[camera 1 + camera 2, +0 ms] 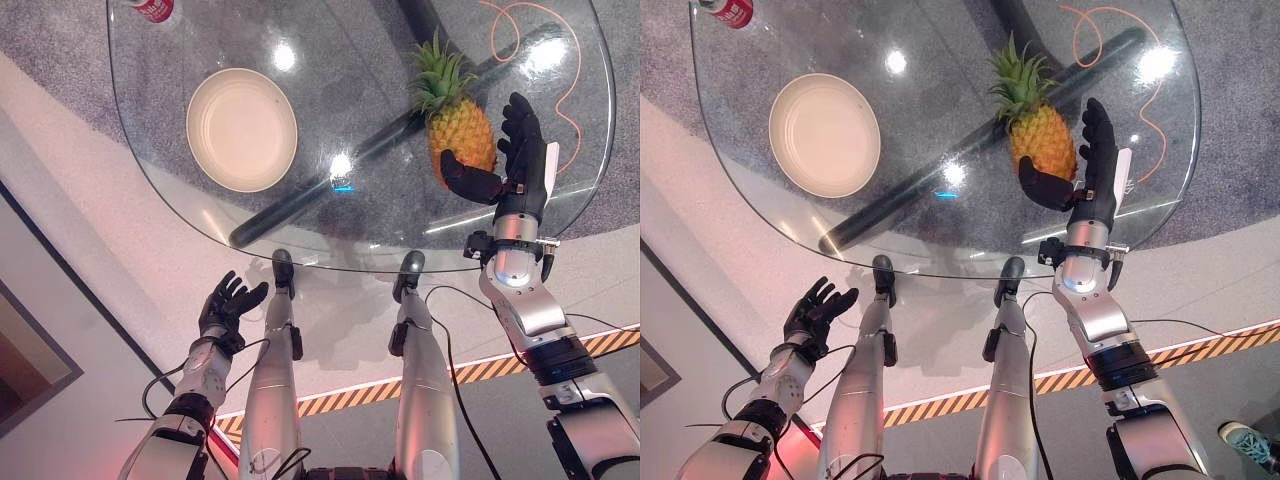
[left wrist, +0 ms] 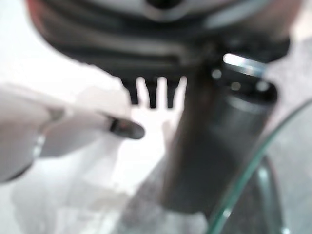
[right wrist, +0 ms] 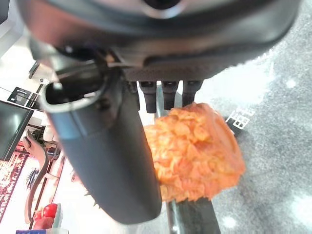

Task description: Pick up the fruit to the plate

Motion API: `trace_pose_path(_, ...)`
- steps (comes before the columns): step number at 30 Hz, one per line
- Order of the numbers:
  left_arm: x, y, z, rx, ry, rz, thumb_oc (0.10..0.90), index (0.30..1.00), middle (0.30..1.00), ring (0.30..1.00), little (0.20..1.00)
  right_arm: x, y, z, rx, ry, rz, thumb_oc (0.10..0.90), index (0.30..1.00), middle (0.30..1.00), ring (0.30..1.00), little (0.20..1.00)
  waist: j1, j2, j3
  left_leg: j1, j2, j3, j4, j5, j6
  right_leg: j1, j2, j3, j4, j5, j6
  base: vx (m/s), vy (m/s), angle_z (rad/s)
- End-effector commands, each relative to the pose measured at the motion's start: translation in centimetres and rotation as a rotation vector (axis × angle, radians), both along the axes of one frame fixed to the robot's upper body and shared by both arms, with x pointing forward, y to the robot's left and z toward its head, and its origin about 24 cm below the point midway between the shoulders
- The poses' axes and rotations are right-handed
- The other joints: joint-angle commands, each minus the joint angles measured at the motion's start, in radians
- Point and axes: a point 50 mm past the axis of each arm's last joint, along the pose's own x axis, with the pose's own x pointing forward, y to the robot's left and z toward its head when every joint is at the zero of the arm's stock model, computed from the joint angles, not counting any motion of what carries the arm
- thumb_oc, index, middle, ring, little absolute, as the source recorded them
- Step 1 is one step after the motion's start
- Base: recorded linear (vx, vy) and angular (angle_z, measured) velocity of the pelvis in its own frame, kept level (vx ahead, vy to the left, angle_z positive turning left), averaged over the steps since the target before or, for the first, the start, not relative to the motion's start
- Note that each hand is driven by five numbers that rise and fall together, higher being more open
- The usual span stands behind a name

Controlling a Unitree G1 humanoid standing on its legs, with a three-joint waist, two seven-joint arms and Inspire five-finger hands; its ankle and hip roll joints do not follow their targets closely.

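Note:
A pineapple (image 1: 460, 130) with a green crown lies on the right half of the round glass table (image 1: 330, 262). A cream plate (image 1: 242, 130) sits bare on the table's left half. My right hand (image 1: 520, 165) is open at the pineapple's near right side: its thumb reaches across the fruit's base and its straight fingers stand along the right flank. The right wrist view has the orange fruit (image 3: 195, 151) just past the fingers (image 3: 168, 95). My left hand (image 1: 225, 305) hangs open, low and off the table's near left edge.
A red can (image 1: 153, 8) stands at the table's far left rim. A dark bar (image 1: 300, 200) of the table's base runs diagonally under the glass between plate and fruit. An orange cord (image 1: 570, 100) loops on the glass at the far right.

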Motion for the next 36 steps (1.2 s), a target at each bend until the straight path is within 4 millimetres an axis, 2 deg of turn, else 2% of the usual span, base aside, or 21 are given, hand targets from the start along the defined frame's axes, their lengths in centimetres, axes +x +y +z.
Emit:
trace_pose_path(1,-3.0,2.0,-2.0,0.037,0.072,0.063,0.8,0.9,0.9,0.9,0.9,-1.7,-0.4,2.3,-0.037,-0.129,0.029,0.8,0.9,0.9,0.9,0.9,-0.014,-0.009,-0.021,-0.045,-0.034,-0.005,0.083,-0.059,0.012,-0.03,0.03,-0.032,0.023,-0.009,-0.001,0.0,0.0,0.0)
trace_pose_path(13,-2.9,2.3,-1.8,0.042,0.073,0.06,0.8,0.9,0.9,0.9,0.9,-1.6,0.1,1.9,-0.065,-0.098,0.075,0.8,0.9,0.9,0.9,0.9,-0.014,-0.013,-0.021,-0.046,-0.035,-0.005,0.084,-0.059,0.013,-0.029,0.031,-0.033,0.021,-0.008,-0.001,0.0,0.0,0.0)
trace_pose_path(21,-2.9,2.3,-1.8,0.048,0.075,0.055,0.8,0.9,0.9,0.9,0.9,-1.2,0.5,1.1,-0.118,-0.008,0.106,0.8,0.9,0.9,0.9,0.9,-0.01,-0.015,-0.021,-0.049,-0.035,-0.008,0.088,-0.059,0.013,-0.031,0.031,-0.035,0.025,-0.01,-0.003,0.0,0.0,0.0)
trace_pose_path(26,-2.7,2.5,-1.6,0.054,0.073,0.053,0.8,0.9,0.9,0.9,0.9,-0.9,0.3,0.5,-0.196,0.053,0.104,0.8,0.9,0.9,0.9,0.9,-0.008,-0.02,-0.021,-0.05,-0.035,-0.007,0.088,-0.058,0.013,-0.032,0.033,-0.038,0.025,-0.01,-0.004,0.0,0.0,0.0)
trace_pose_path(36,-2.7,3.1,-1.3,0.061,0.075,0.054,0.8,0.9,0.9,0.9,0.9,-0.6,0.0,0.8,-0.343,0.103,0.06,0.8,0.9,0.9,0.9,0.9,-0.005,-0.022,-0.021,-0.047,-0.035,-0.009,0.086,-0.057,0.013,-0.029,0.034,-0.04,0.025,-0.009,-0.003,0.0,0.0,0.0)
